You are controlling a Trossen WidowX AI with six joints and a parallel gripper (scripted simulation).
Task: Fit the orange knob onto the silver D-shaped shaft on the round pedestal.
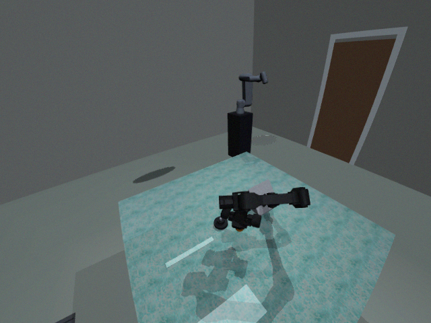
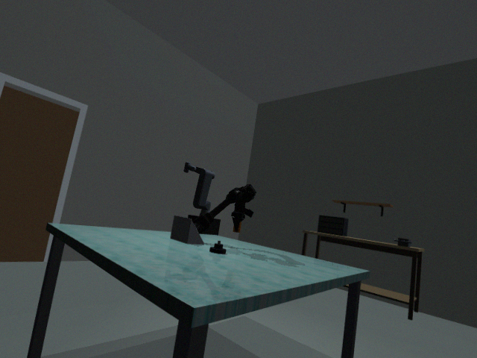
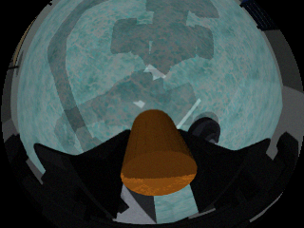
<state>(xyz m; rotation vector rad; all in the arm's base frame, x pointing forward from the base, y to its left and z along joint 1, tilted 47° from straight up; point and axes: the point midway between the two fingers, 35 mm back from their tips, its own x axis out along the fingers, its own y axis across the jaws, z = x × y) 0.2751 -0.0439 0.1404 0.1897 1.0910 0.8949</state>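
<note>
My gripper is shut on the orange knob and holds it well above the teal table top. In the wrist view the knob fills the space between the dark fingers, its wide end toward the camera. The round black pedestal with its silver shaft stands on the table just left of the gripper in the top view. In the wrist view it peeks out to the right behind the knob. The knob's hole is hidden.
A grey wedge-shaped block sits on the table by the arm's base. A second grey arm on a black column stands beyond the table's far corner. A bench with a shelf stands by the right wall.
</note>
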